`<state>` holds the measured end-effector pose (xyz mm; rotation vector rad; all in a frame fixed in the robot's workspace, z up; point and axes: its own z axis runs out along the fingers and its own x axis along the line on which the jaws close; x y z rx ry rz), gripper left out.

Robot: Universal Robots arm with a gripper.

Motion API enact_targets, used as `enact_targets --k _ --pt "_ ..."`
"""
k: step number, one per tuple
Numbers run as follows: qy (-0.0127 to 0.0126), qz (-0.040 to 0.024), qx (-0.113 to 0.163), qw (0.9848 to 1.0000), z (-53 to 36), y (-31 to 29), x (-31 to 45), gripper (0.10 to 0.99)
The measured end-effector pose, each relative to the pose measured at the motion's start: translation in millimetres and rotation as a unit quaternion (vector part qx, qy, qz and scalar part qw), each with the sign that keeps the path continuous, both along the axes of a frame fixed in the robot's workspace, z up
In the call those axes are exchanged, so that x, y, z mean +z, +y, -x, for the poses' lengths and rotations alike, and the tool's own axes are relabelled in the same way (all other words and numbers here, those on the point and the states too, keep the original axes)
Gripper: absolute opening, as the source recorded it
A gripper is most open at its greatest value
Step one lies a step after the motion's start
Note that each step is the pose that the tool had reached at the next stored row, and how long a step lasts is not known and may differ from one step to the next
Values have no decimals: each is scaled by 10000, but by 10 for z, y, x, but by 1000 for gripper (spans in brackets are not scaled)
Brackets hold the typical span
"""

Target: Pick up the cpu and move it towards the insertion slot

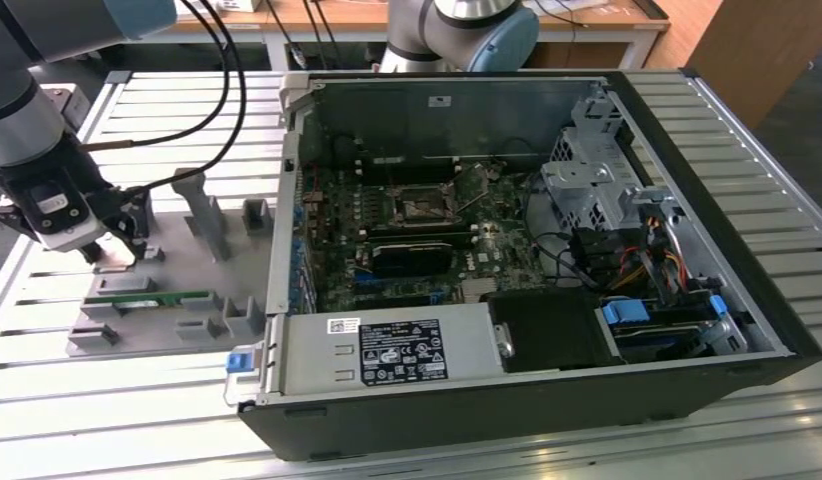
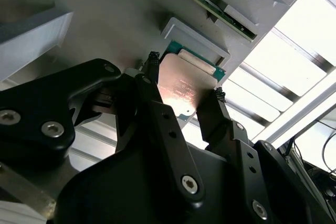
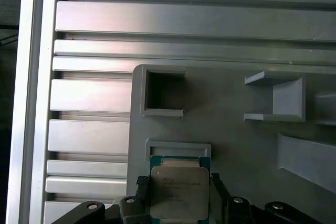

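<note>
Your tool (image 2: pixel 185 77) tight on both sides of the cpu (image 3: pixel 178 192), at the grey tray (image 1: pixel 184 272), far from the insertion slot (image 1: pixel 421 207).

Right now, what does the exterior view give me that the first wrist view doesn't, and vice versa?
Exterior view: the open black computer case, its small square metal-framed insertion slot well off to the exterior view's right of the gripper, and a long thin green memory stick.
First wrist view: the flat square silvery cpu seated in its nest, fingers against two opposite sides, and an empty square pocket beside it.
Both: the grey plastic fixture tray on the ribbed aluminium table.
</note>
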<state>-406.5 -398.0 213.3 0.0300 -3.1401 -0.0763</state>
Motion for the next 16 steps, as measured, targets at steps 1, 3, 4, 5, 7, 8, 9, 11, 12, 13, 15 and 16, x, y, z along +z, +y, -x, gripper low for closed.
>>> enact_targets --k 1,3,4,5,7,8,9,11,12,13,15,16 --pt "0 0 0 10000 0 0 2 541" --pt "1 1 0 10000 0 0 6 541" --pt "0 0 0 10000 0 0 6 541" --pt "-1 0 0 10000 0 0 7 541" --pt "0 0 0 10000 0 0 11 541" --pt "0 0 0 10000 0 0 13 541" --pt "1 0 0 10000 0 0 15 541" --pt "0 0 0 10000 0 0 21 541" --pt "0 0 1 10000 0 0 23 541" --pt "0 0 0 10000 0 0 26 541" --pt "0 0 0 10000 0 0 33 541" --pt "0 0 0 10000 0 0 36 541"
